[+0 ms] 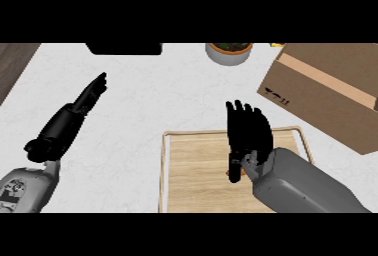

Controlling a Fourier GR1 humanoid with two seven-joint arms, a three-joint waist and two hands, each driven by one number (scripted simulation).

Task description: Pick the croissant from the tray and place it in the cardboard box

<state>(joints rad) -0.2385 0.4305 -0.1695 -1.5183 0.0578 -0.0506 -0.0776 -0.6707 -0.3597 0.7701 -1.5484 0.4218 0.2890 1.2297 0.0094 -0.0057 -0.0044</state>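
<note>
My right hand hovers over the wooden tray, fingers straight and pointing toward the far rim, thumb down on the left side. The croissant does not show plainly; only a tiny brown speck peeks out beside the thumb, and the hand covers the rest of that spot. The cardboard box lies at the upper right, just beyond the tray's far right corner. My left hand rests open at the left, fingers stretched out, away from the tray.
A grey pot with a plant stands at the back centre, left of the box. A black object sits at the back edge. A dark wooden strip borders the counter's far left.
</note>
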